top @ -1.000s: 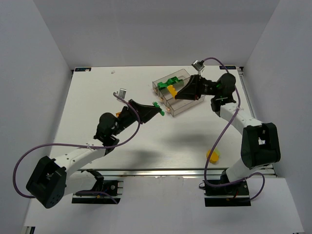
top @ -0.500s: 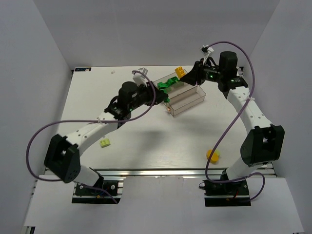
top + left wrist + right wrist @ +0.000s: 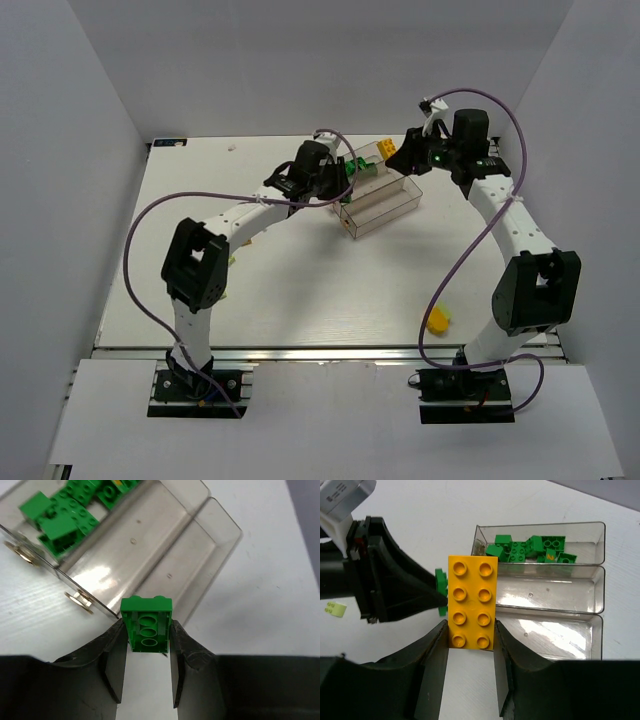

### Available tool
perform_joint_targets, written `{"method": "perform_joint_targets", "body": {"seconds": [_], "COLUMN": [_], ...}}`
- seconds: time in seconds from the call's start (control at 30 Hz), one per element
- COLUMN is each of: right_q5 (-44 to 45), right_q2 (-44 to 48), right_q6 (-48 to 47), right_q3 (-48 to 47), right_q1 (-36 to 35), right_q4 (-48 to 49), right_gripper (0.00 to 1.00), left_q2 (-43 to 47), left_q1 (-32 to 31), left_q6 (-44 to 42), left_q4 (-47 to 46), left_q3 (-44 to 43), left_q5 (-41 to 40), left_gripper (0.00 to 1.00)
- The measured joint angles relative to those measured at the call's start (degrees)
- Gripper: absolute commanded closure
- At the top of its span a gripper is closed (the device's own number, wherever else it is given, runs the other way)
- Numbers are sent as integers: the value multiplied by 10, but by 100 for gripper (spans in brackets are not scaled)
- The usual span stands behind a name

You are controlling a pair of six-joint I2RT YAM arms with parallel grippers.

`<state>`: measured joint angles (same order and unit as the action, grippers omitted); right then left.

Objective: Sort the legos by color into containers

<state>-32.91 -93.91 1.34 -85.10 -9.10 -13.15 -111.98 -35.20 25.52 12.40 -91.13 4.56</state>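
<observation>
One green lego [image 3: 147,625] is clamped in the left tool [image 3: 147,632], one yellow lego [image 3: 471,602] in the right tool [image 3: 470,627].

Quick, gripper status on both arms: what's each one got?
Left gripper: closed on a green brick.
Right gripper: closed on a yellow brick.

Bright, even overhead light, no colour cast. White surface [image 3: 300,290] was near blown out, with a faint soft shadow beside the containers [image 3: 390,205]. White glare patches sat on the containers' clear floors in both wrist views. Left hand [image 3: 147,635] was slightly soft. Top view was sharp.
</observation>
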Motion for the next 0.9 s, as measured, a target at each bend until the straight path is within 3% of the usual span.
{"method": "perform_joint_targets", "body": {"seconds": [0.37,0.63,0.8,0.9], "right_q5": [-7,-17,-22,-27], "right_q2": [3,31,50,54], "right_q6": [-3,-3,-3,-3], "right_q3": [51,90,101,105], "right_q1": [13,16,26,32], "right_q4": [0,0,2,7], "right_gripper": [100,100,100,100], "left_q2": [-150,-228,-266,-274], "left_q1": [0,9,20,25], "left_q6": [-33,-21,-6,5], "left_q4": [-23,-78,-97,-99], "left_q3": [-178,-242,-263,-262], "left_q5": [-143,-190,-202,-203], "left_gripper": [100,99,95,79]}}
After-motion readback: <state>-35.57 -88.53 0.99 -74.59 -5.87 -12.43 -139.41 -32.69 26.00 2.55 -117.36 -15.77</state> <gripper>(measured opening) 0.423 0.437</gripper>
